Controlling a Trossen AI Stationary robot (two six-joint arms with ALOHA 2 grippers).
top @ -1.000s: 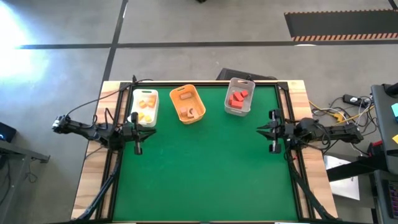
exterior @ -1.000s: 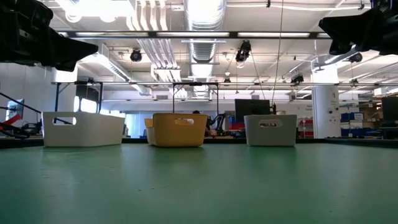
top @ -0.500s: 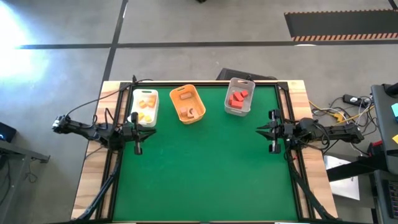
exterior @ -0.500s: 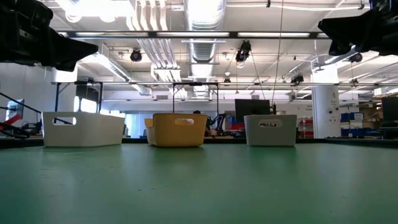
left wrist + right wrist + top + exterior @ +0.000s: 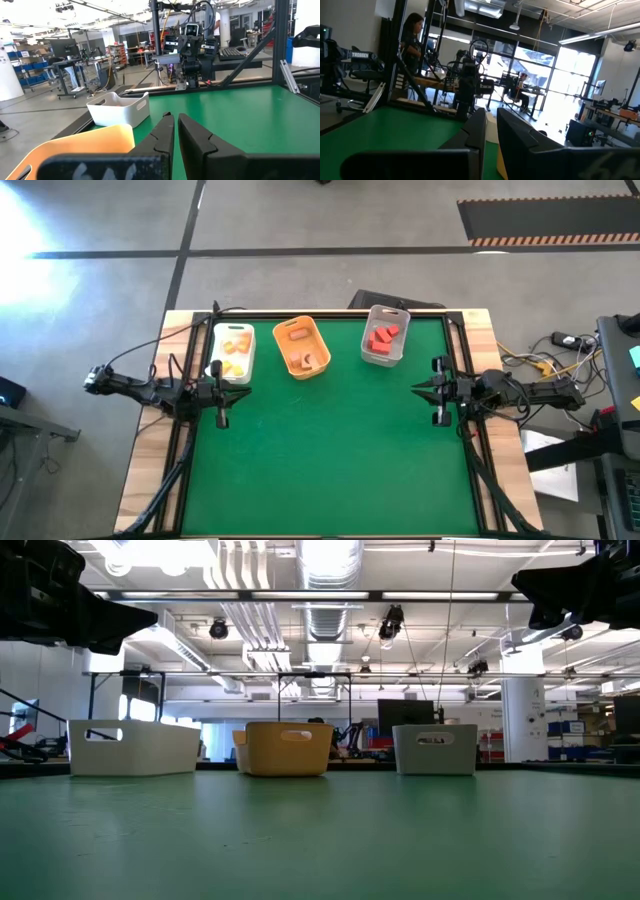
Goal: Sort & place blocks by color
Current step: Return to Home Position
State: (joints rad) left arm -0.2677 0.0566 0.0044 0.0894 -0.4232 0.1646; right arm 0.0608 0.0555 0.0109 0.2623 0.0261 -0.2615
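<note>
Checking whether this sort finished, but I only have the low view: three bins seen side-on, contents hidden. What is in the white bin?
Observer: From above, the white bin holds only yellow-orange blocks.
Operator: And the other two?
Observer: There are tan blocks in the orange bin and red blocks in the grey bin.
Operator: Anything in the pincers?
Observer: No. The wrist views show the left pincer and right pincer shut and empty.

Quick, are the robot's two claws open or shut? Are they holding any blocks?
Left gripper: shut, holding nothing.
Right gripper: shut, holding nothing.
</note>
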